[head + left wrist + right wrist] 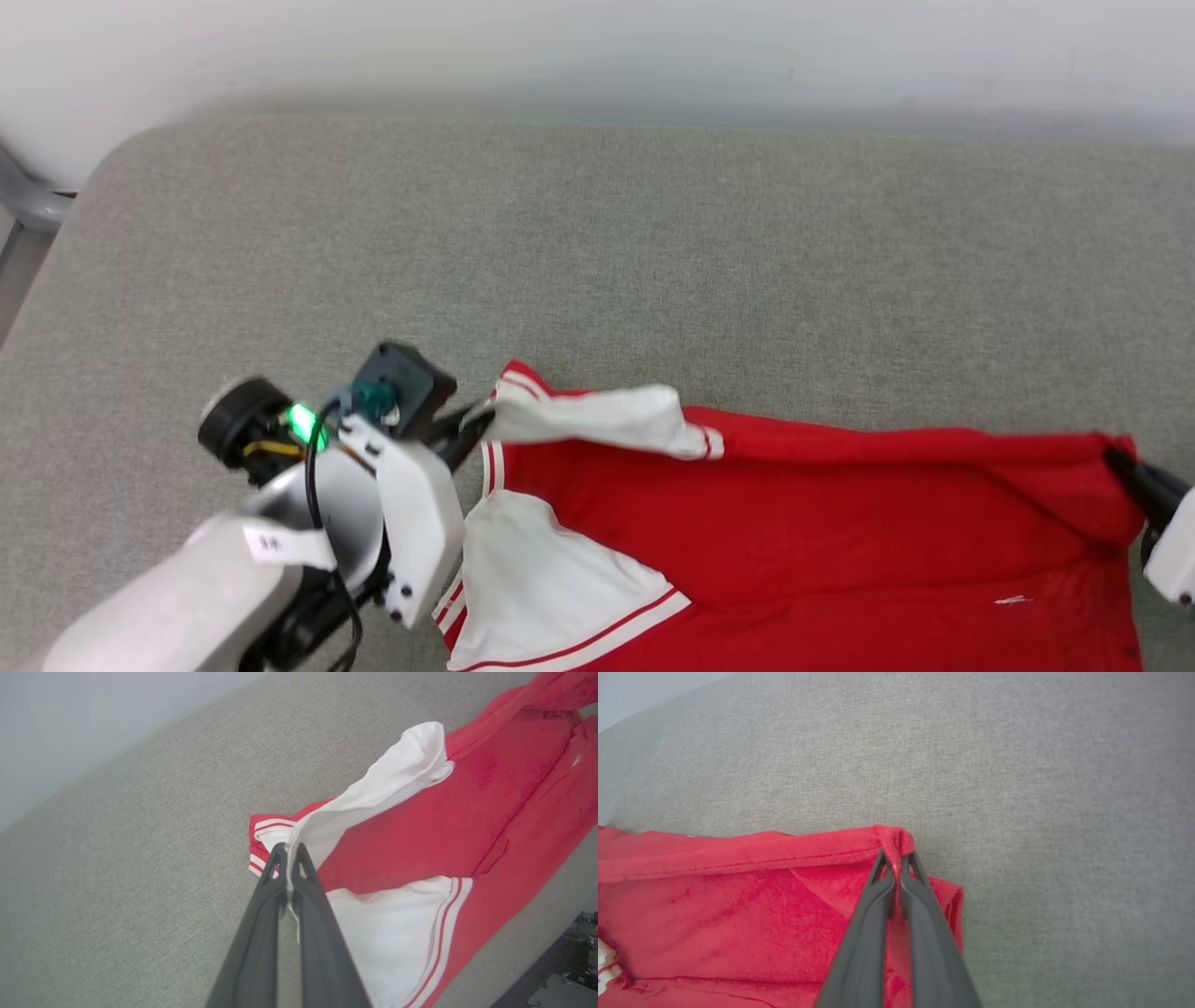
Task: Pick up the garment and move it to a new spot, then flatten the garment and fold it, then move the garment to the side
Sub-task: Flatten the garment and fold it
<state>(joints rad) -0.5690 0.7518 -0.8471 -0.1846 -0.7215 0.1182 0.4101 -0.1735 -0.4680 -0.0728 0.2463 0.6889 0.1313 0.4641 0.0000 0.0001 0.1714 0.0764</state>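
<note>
Near edge: garment [794,523] lies along the near side of the tabletop [597,233], running L–R in head view. Red body, white sleeves w/ red-striped cuffs at robot's left end.
Near sleeve: white sleeve [541,579] flat on the cloth, just beside the L forearm.
L pincer: left pincer [476,420] closed on white fabric of the farther sleeve [597,415]. L wrist view shows thin cloth nipped between both fingertips, sleeve drawn up off the red body.
R pincer: right pincer [1116,459] clamped on a bunched red corner at the garment's right end, tips pressed together around it in R wrist view.
Garment vs pincers: held at both ends, far edge strung between the two and rolled over as a ridge.
Surface: tabletop w/ grey woven cover, rounded corner far left.
Room: pale wall [597,47] behind far edge, grey metal bar [28,201] by that corner.
</note>
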